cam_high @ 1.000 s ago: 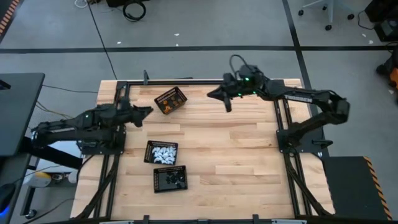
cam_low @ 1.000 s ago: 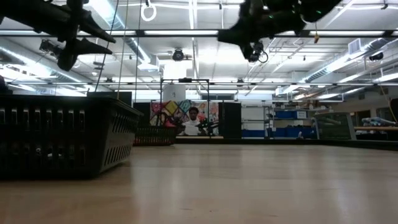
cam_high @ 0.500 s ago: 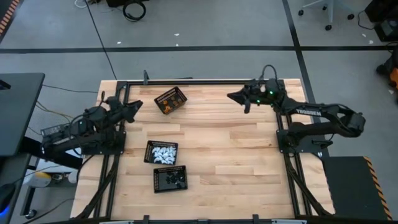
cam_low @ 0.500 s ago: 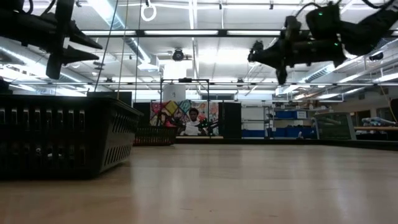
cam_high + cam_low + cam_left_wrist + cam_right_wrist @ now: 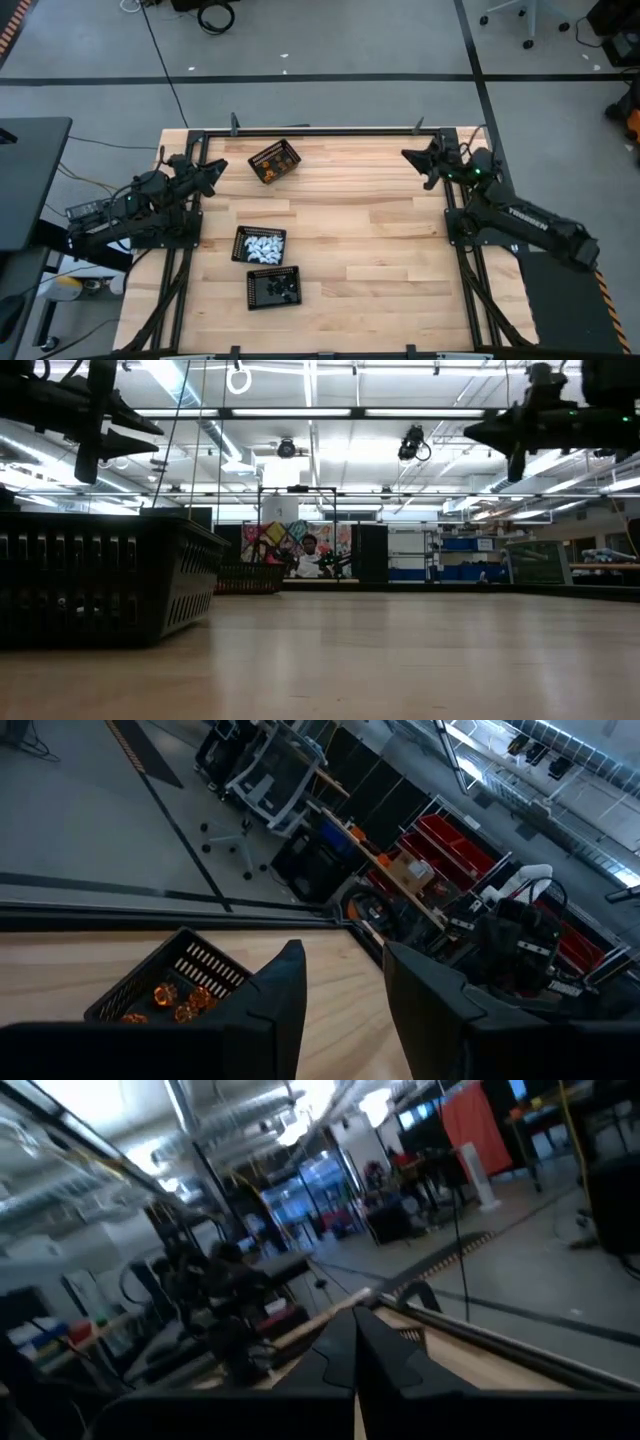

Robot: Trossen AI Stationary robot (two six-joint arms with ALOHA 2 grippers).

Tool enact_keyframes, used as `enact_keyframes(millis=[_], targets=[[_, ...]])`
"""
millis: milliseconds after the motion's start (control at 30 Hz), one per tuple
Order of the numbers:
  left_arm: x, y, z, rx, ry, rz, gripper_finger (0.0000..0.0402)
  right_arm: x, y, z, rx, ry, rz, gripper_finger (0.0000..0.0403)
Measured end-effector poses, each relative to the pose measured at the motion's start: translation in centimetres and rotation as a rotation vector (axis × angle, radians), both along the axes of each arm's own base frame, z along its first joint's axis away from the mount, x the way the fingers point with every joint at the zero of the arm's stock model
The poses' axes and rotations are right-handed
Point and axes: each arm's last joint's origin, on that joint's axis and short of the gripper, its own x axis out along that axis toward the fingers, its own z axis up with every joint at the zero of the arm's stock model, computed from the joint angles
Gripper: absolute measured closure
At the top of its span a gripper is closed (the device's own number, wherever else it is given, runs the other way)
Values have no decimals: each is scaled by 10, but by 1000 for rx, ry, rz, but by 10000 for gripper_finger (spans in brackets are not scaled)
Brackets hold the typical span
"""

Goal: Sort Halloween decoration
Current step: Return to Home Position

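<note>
- Left gripper [image 5: 214, 168] is hanging above the table's [image 5: 370, 230] left edge, toward the far end, pointing at the far mesh basket [image 5: 288, 152] and well apart from it.
- Left wrist view: its fingers [image 5: 285, 990] are standing apart with a clear gap and are holding nothing.
- Right gripper [image 5: 409, 156] is hovering above the far right corner, pointing inward across the table.
- Right wrist view: its fingers [image 5: 340, 1352] are pressing together, tip to tip, and gripping nothing.
- Low view: both grippers are sitting high above the tabletop.
- Orange pieces [image 5: 270, 168] are lying in the far mesh basket, which is sitting tilted near the far edge, left of centre; the left wrist view is also showing them inside it.
- White pieces [image 5: 263, 246] are lying in the middle mesh basket [image 5: 238, 245].
- Black pieces [image 5: 281, 291] are lying in the near mesh basket [image 5: 251, 290], just beside the middle one; they are blending into the mesh, so I cannot tell them apart one by one.
- No loose pieces are showing on the wood.
</note>
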Motion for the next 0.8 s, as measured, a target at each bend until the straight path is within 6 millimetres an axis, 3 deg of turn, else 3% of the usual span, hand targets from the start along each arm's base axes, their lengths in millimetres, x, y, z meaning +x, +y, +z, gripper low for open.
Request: enact_keyframes(millis=[133, 333, 800], targets=[[2, 0, -2, -1, -11, -1, 260, -8, 6, -11, 13, -47, -11, 398], [18, 4, -30, -17, -122, -47, 260, -11, 8, -44, 118, -54, -20, 398], [21, 4, -54, -146, 21, -80, 260, -13, 5, -48, 158, -31, -86, 395]])
